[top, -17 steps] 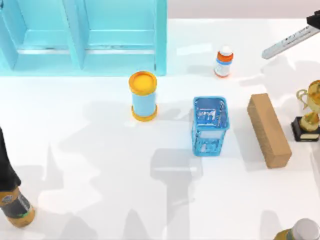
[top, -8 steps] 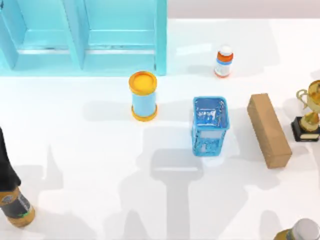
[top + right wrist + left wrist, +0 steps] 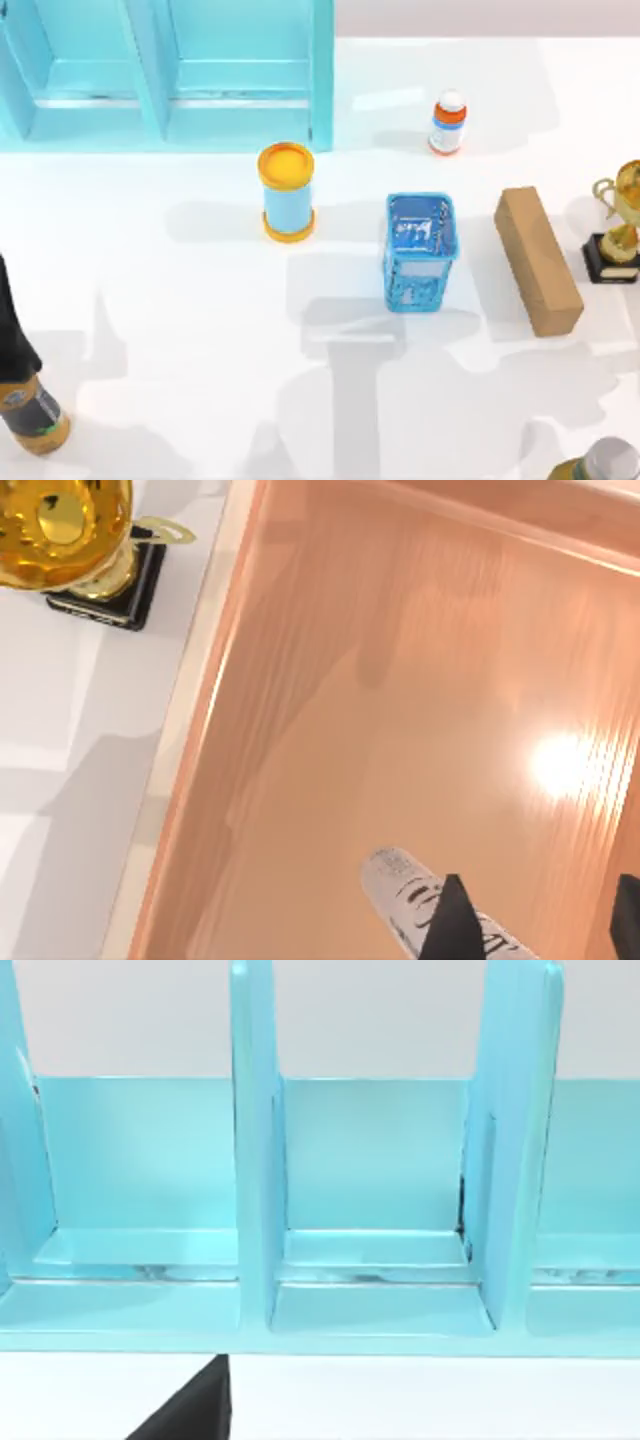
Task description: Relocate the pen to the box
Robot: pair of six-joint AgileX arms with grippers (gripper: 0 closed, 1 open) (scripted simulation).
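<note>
The pen [image 3: 400, 892] shows in the right wrist view as a grey-silver rounded end with small dark marks. It runs back beneath one black finger [image 3: 450, 925] of my right gripper [image 3: 535, 930], which is open. It lies on the floor of the box [image 3: 400, 680], a wide copper-orange tray whose pale rim [image 3: 190, 740] borders the white table. A black part of my left gripper [image 3: 195, 1410] shows in front of the blue shelf [image 3: 380, 1260].
The gold trophy [image 3: 618, 225] stands on the table's right side, just outside the box rim. Also on the table are a wooden block [image 3: 538, 260], blue basket [image 3: 420, 250], yellow-capped cylinder [image 3: 286, 192], pill bottle [image 3: 448, 123], blue shelf [image 3: 165, 75] and dark bottle [image 3: 25, 395].
One second ago the pen's grey shaft hung at the top view's upper right corner. It has since left that view, and the arm shadows have shifted across the table.
</note>
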